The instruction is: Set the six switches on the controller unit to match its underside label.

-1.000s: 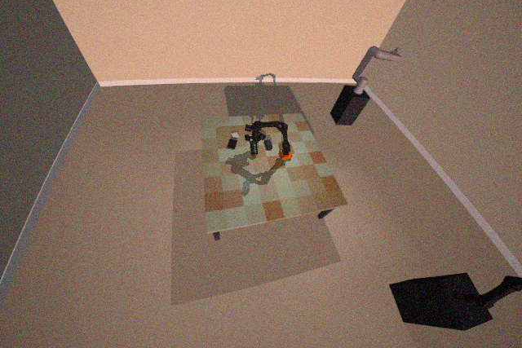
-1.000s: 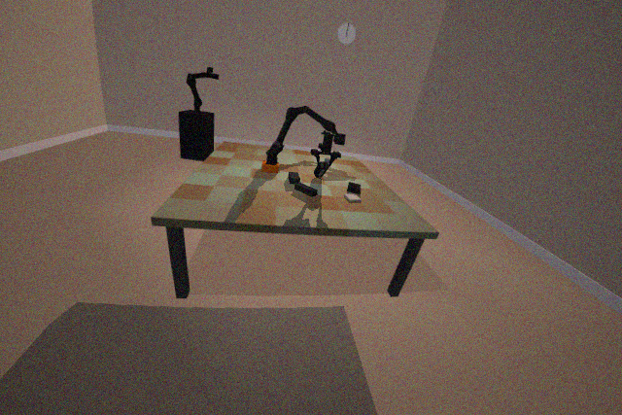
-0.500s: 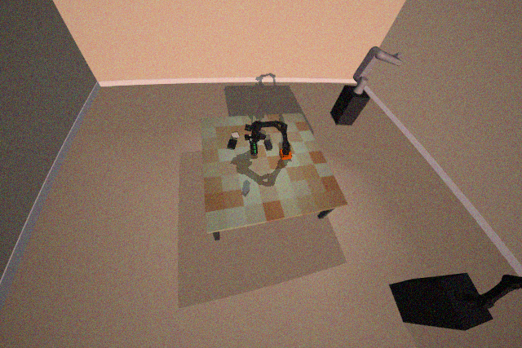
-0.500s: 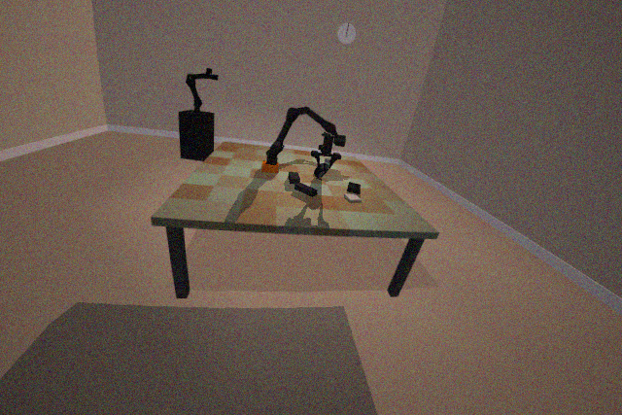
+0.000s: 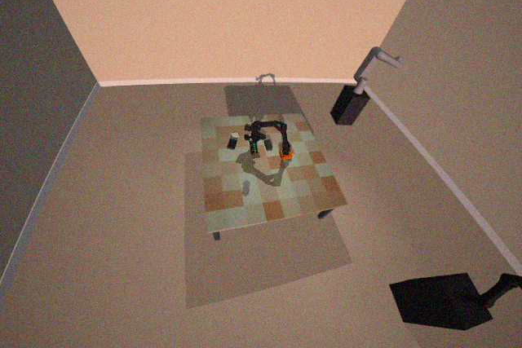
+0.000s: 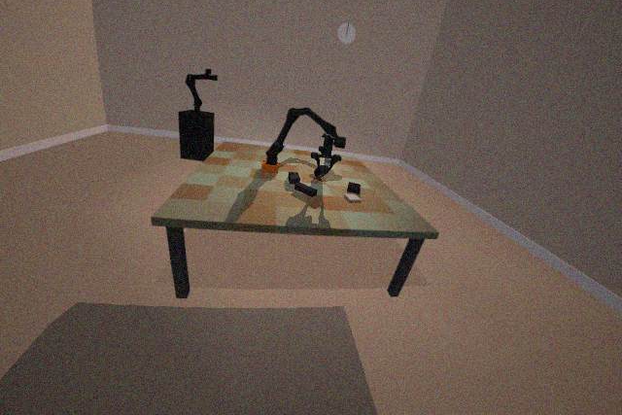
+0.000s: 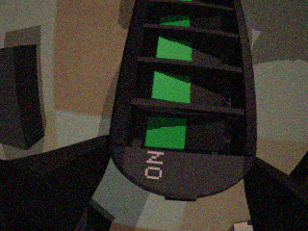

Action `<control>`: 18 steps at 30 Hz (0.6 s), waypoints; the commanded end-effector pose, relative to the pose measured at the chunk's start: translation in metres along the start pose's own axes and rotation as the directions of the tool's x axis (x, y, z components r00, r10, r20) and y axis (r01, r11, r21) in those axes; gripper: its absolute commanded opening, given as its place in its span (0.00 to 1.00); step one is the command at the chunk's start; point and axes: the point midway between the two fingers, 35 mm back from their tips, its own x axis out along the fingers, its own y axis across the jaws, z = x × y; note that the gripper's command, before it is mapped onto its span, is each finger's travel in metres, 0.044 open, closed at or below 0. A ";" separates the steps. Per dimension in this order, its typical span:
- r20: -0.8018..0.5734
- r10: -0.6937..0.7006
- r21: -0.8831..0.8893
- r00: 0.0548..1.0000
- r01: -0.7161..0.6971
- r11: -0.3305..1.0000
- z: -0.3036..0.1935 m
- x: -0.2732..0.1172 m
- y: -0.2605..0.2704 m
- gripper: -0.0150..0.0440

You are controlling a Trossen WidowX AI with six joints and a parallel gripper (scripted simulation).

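The dark grey controller unit is between the fingers, tilted in the exterior view, its ON-marked end nearest in the wrist view. Several rockers show green faces on the ON side; the farthest is cut off by the frame's top. Exact rocker tilts are hard to tell. The label underneath is hidden. My gripper points down, its fingers against both long sides near the ON end, and looks shut on the unit. Whether the far end touches the bench cannot be told.
A dark module lies beside the unit. Another black block lies on the other side, by a pale piece. The arm's orange base stands on the bench.
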 end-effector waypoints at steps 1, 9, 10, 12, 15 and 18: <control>0.021 0.021 -0.014 1.000 -0.020 1.000 0.005 0.010 0.001 0.83; 0.020 0.021 -0.014 1.000 -0.020 1.000 0.001 0.015 0.002 0.83; 0.020 0.021 -0.014 1.000 -0.020 1.000 0.000 0.015 0.002 0.83; 0.020 0.021 -0.014 1.000 -0.020 1.000 -0.001 0.017 0.002 0.83; 0.020 0.021 -0.014 1.000 -0.020 1.000 -0.002 0.019 0.002 0.83; 0.020 0.021 -0.014 1.000 -0.020 1.000 -0.003 0.020 0.002 0.83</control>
